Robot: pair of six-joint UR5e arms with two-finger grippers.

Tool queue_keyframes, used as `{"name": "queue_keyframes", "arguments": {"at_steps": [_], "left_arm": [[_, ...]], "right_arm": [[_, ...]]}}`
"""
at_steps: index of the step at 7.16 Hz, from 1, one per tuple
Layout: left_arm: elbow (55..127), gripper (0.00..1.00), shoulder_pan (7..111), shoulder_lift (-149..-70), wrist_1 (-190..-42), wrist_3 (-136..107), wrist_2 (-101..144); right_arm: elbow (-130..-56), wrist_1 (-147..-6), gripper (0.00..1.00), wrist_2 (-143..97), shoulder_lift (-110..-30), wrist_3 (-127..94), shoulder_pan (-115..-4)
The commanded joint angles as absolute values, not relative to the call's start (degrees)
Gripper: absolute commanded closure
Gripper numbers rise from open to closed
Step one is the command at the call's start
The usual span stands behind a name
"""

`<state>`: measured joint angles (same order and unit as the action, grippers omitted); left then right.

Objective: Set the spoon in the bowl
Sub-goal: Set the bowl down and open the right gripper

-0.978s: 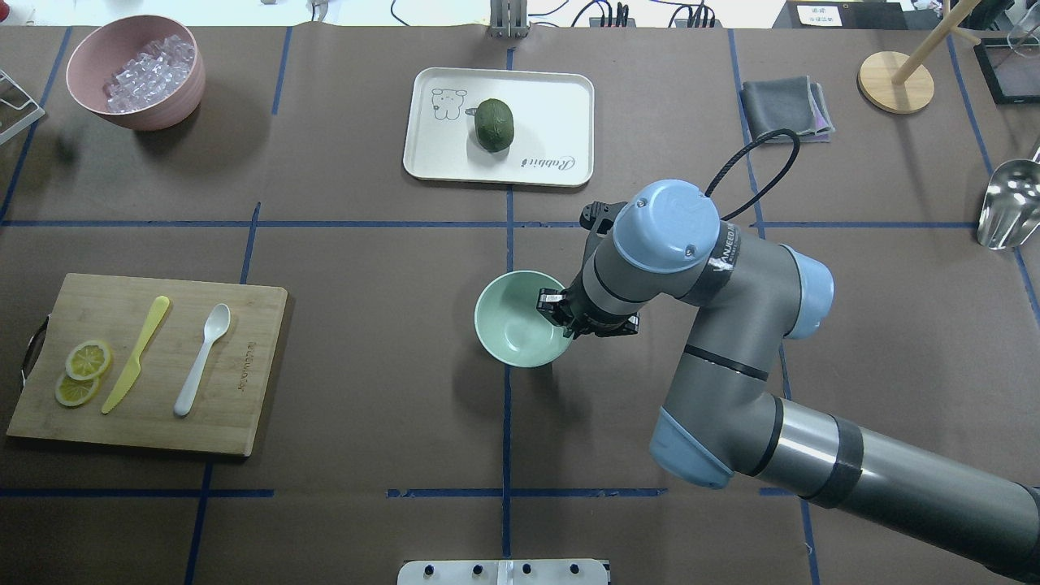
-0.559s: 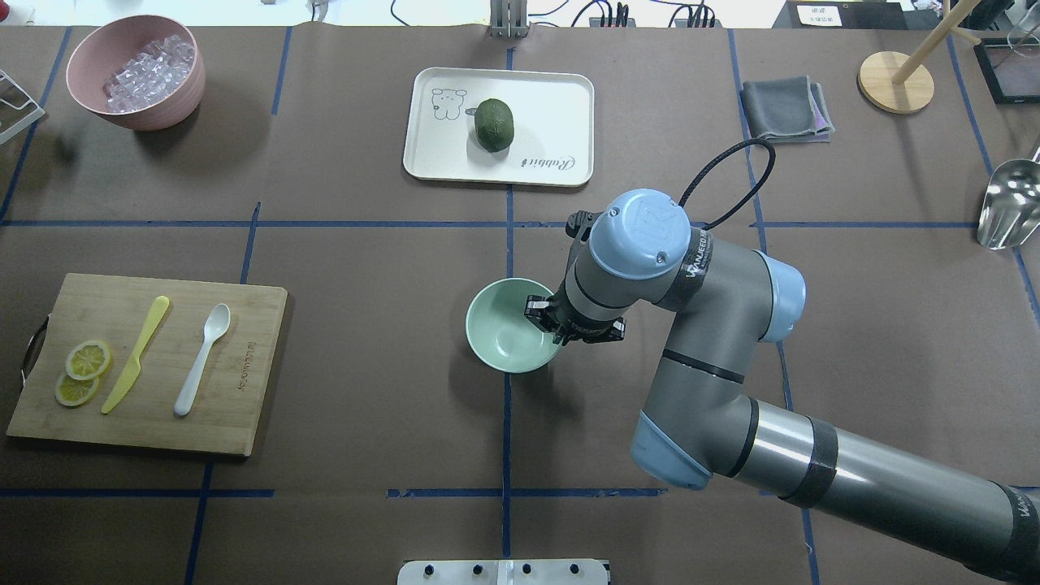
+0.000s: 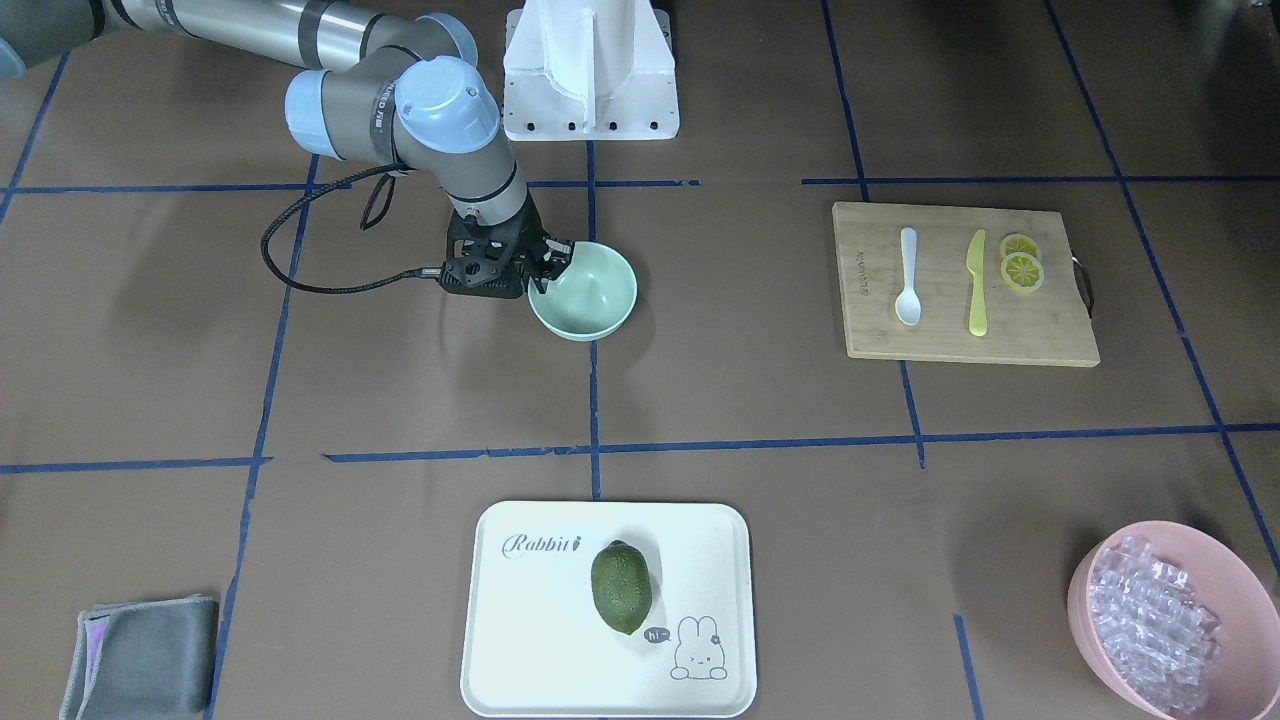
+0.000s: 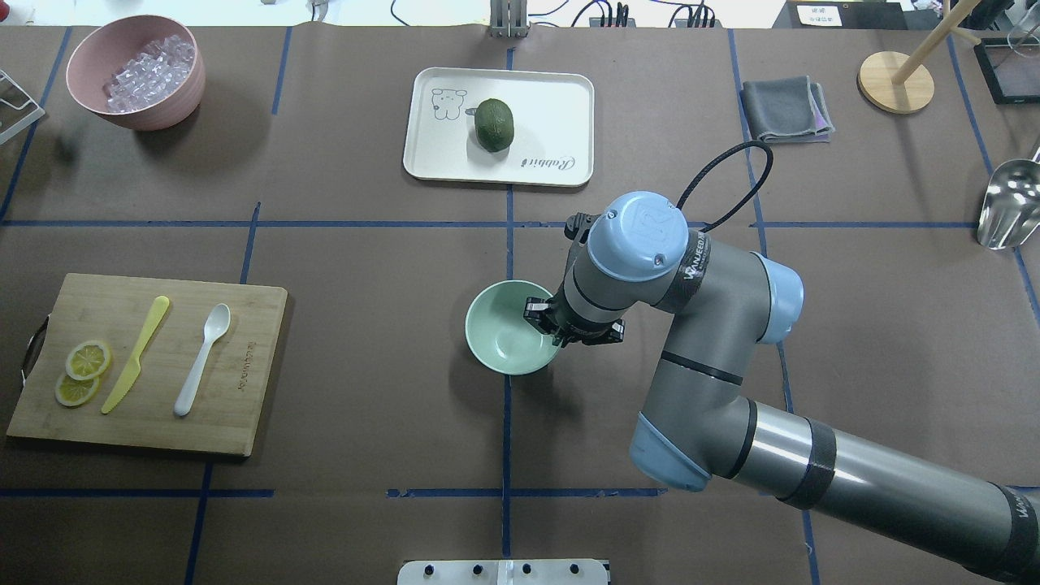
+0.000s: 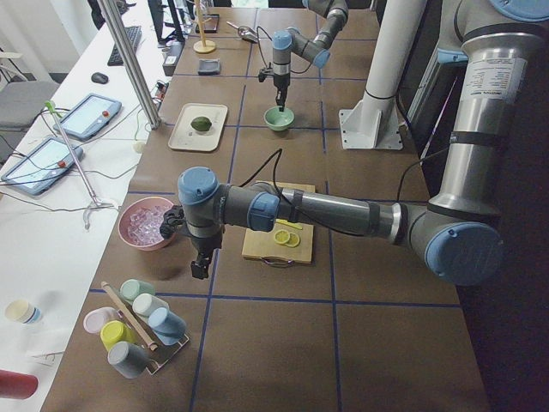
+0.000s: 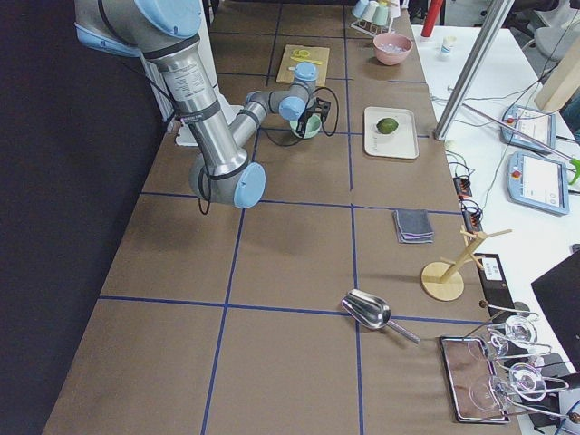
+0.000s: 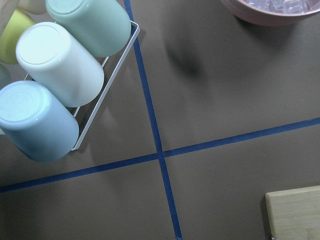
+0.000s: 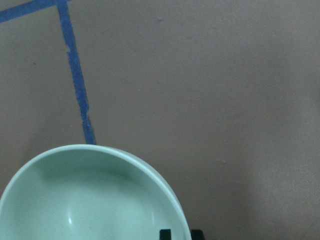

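Observation:
The white spoon lies on the wooden cutting board at the left, beside the yellow knife; it also shows in the front view. The mint-green bowl sits upright near the table's middle. My right gripper is opening at the bowl's right rim, one finger inside and one outside. The right wrist view shows the bowl and two fingertips at its rim. My left gripper hangs far left near a cup rack; I cannot tell whether it is open or shut.
Two lemon slices lie on the board. A pink bowl of ice cubes stands far left. A white tray with a green fruit sits behind the bowl. A grey cloth and metal scoop lie right.
My right gripper moved a little to the left with the mint-green bowl in it, then stopped. The spoon has not moved.

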<state>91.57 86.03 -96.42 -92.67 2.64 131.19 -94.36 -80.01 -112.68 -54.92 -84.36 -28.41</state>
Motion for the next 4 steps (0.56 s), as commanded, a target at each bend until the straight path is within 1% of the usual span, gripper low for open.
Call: {"name": "queue_keyframes", "arguments": {"at_steps": [1, 2, 3, 4], "left_arm": [[92.2, 0.00, 85.4, -96.5, -92.7, 2.5, 132.1], [93.9, 0.00, 83.3, -96.5, -92.6, 0.8, 134.9], [98.2, 0.00, 79.3, -96.3, -92.6, -8.2, 134.9], [104.1, 0.00, 74.8, -93.7, -92.5, -14.0, 134.5]], "right_arm": [[-98.6, -80.4, 0.01, -113.5, -55.5, -84.6, -30.7], [-105.1, -80.6, 0.00, -117.4, -60.5, -84.5, -34.7], [-109.5, -80.2, 0.00, -123.3, -66.4, -83.6, -40.0], [-111.6, -80.2, 0.00, -127.5, -71.1, -79.9, -45.6]]}}
